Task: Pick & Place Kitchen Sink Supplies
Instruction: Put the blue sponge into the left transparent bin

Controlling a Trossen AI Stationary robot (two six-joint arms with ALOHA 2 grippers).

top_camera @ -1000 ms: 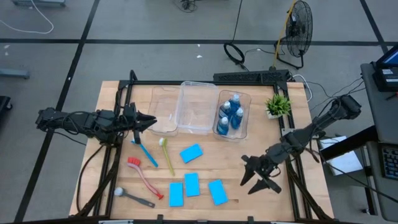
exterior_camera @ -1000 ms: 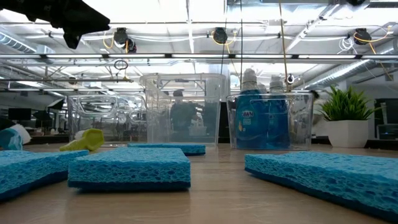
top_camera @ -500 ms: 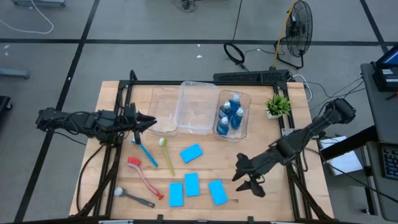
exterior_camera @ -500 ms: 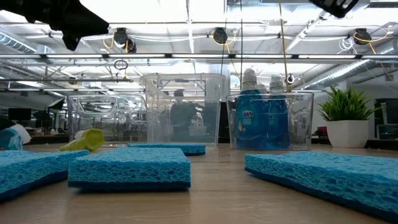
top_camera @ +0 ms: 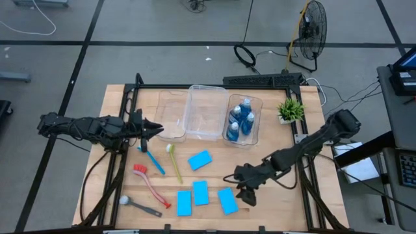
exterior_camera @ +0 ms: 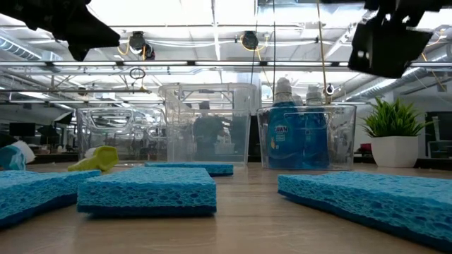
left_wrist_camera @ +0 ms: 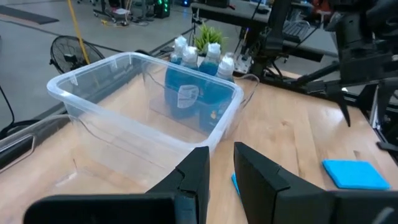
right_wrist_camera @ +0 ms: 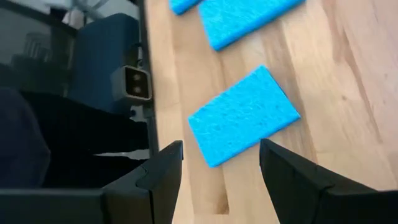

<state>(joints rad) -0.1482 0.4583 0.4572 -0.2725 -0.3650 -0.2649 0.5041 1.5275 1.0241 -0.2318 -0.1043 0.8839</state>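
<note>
Right tool point(top_camera: 244, 193) open, empty, just beside rightmost sponge point(top_camera: 227, 200) at surface's point(top_camera: 286, 156) near edge. Centre fingers across its short sides, descend square, pinch low. Left tool point(top_camera: 156, 128) idles narrow-gapped, empty, by bins.

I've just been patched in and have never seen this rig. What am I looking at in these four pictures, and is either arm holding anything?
Two dark robot arms work at a wooden table. One picture looks straight down, one looks level across the tabletop, and one comes from each wrist. On the table: four sponges, four brushes, three clear bins, one holding bottles, plus a plant. The right gripper hangs open over the nearest sponge, holding nothing. The left gripper waits by the bins, fingers close together, empty.
</note>
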